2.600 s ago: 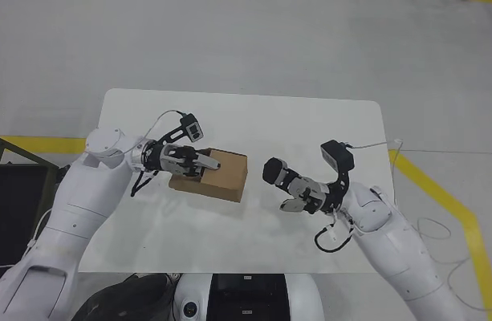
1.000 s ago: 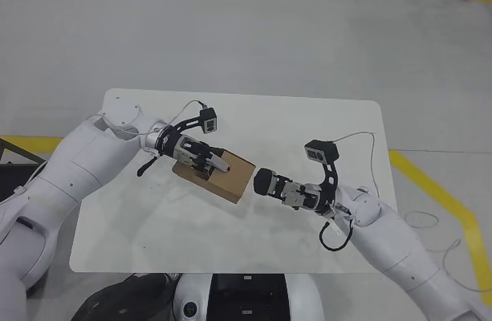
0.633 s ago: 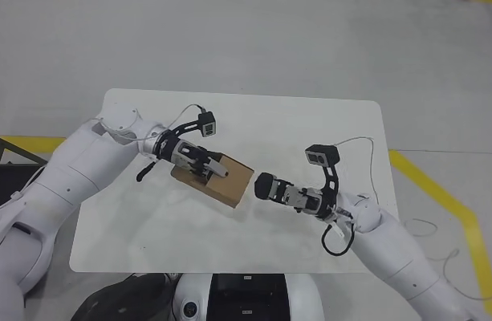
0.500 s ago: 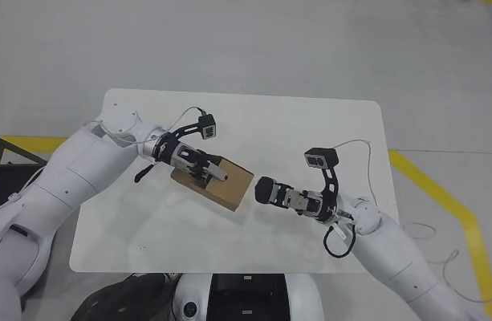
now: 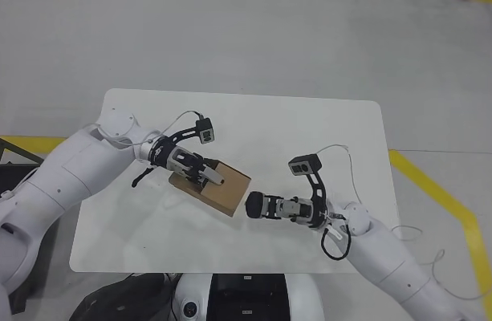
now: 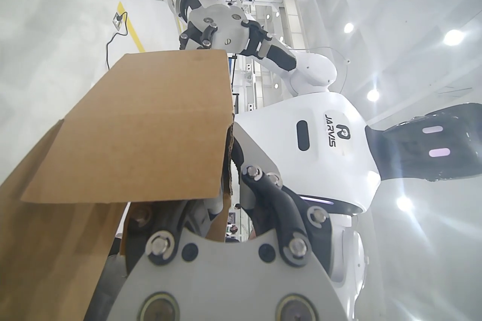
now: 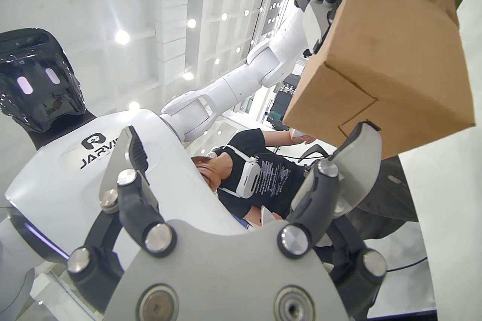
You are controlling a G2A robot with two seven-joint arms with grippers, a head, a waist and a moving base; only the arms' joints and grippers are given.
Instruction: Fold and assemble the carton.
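Closed in on the carton [image 5: 221,189]'s folded end with right hand [image 5: 252,205] spread wide, bracing through left hand [image 5: 210,177] clamped on its wall.

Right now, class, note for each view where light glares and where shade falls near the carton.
Top view: even light, no glare on the table; the carton's open left end is in shade. Left wrist view: ceiling lamps flare into haze. Right wrist view: ceiling lamps glare; the carton's flapped end is darker.

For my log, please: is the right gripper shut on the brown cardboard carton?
No, the right gripper is wide open beside the carton.
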